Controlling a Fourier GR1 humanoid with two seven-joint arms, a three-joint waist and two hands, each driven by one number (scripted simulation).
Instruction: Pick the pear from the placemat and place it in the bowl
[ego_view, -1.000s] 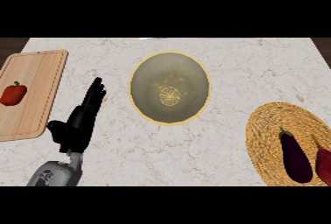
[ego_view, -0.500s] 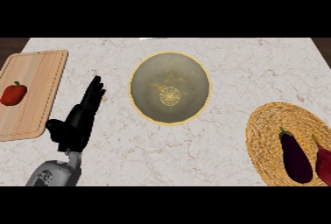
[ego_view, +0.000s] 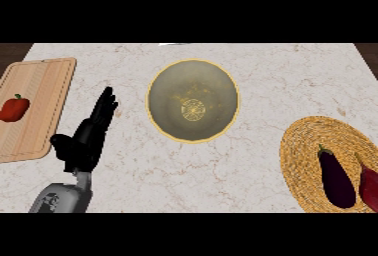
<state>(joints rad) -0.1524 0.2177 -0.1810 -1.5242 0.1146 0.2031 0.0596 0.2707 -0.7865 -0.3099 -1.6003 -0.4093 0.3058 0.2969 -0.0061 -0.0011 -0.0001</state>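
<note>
Marble counter (ego_view: 288, 75): eggplant (ego_view: 336, 177) on placemat (ego_view: 301, 150), stem pointing away.

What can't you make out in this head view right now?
Right hand: not in the head view, outside the frame.
Reddish item on the woven placemat: cut by the right edge; what it is cannot be told.
Placemat: its lower right part is cut by the picture's edges.
Dark purple item: aubergine-like; whether it is the task's fruit cannot be told.
</note>
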